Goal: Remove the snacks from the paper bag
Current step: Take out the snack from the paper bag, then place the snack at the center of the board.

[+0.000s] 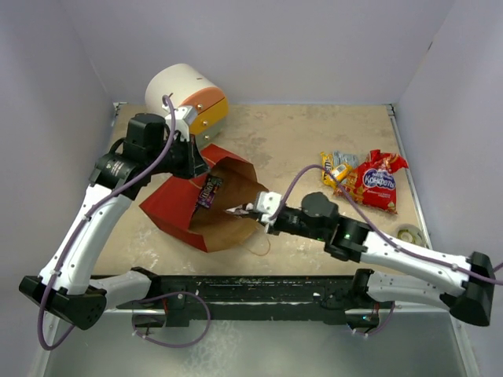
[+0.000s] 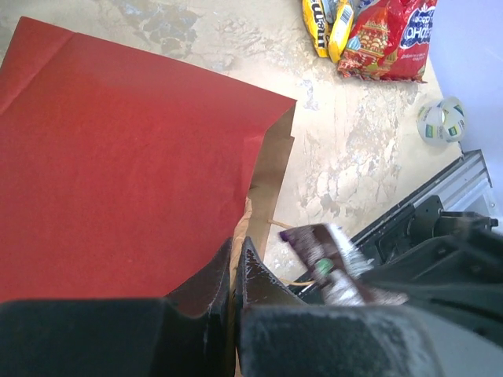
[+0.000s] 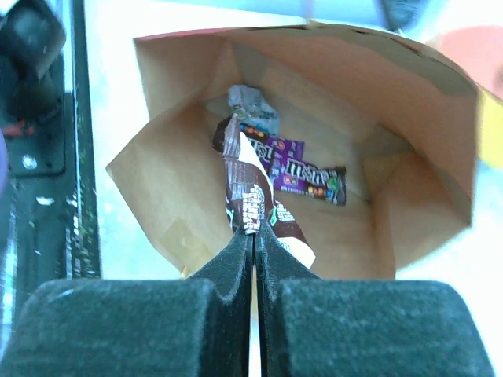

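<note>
Snacks sit in two groups: some inside the bag left of centre, the rest loose on the right of the mottled beige table. At far left stands a white round drawer unit with orange and yellow fronts. Just beside it, the left gripper is pinched tight on the bag's far rim. The bag lies on its side, long axis roughly left to right, closed bottom to the left and mouth gaping to the right. Its paper is smooth red outside, plain kraft brown inside, and creased at the folds. Deep inside lie a flat purple bar, its length across the bag, and a crumpled silver wrapper. At the mouth, the right gripper is clamped on one end of a glossy brown wrapper, which points lengthwise into the bag. Farther right, crinkly yellow packets touch a puffy red pack with a blue-white logo. A small tape roll lies near the right edge.
</note>
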Tool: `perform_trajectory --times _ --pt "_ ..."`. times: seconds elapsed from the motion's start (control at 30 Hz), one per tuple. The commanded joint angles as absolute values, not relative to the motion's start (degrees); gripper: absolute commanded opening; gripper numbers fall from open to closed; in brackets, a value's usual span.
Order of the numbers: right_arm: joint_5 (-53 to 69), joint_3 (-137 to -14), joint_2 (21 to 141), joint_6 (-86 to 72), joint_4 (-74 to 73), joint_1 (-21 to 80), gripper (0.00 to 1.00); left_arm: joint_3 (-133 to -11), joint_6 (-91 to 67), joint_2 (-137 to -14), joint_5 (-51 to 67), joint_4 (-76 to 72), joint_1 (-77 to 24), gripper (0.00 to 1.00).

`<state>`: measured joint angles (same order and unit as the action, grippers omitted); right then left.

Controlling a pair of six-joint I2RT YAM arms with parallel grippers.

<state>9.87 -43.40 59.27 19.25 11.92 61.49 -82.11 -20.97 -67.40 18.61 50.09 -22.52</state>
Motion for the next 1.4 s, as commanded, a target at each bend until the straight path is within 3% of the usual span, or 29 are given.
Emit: perform_trajectory --times 0.0,0.17,0.27,0.47,0.8,0.93,1.2,1.37 --pt "-8.01 -48.09 53.05 -0.38 -0.30 61.36 0.00 -81.17 -21.35 -65.63 18.50 46.38 -22.42 0.00" --pt "-36.43 -53.21 50.36 -8.64 -4.62 60.91 0.00 -79.88 -22.22 -64.67 18.20 46.14 -22.46 0.00" --pt "-47.52 -56.41 53.10 -13.02 -6.10 54.84 0.00 -79.68 -22.40 -64.01 17.92 46.32 -22.43 0.00" --pt "-41.65 -66.91 68.44 -18.35 -13.06 35.71 0.00 -80.58 -22.00 -63.71 17.07 48.33 -22.41 0.00" --pt "-46.57 -91.54 98.10 -27.31 -36.53 22.22 0.00 -81.55 -22.32 -64.07 16.71 49.82 -22.41 0.00" --pt "-45.58 -90.94 101.75 -21.72 -30.81 20.17 0.00 -80.62 -23.19 -63.94 16.80 48.94 -22.42 0.00" --pt "-56.41 -88.44 107.88 -6.80 -20.99 18.65 0.05 -81.02 -23.13 -65.12 17.82 48.56 -22.47 0.00" --pt "-50.94 -84.75 108.37 -3.24 -14.31 18.63 0.11 -83.08 -23.28 -66.11 18.65 49.76 -22.41 0.00"
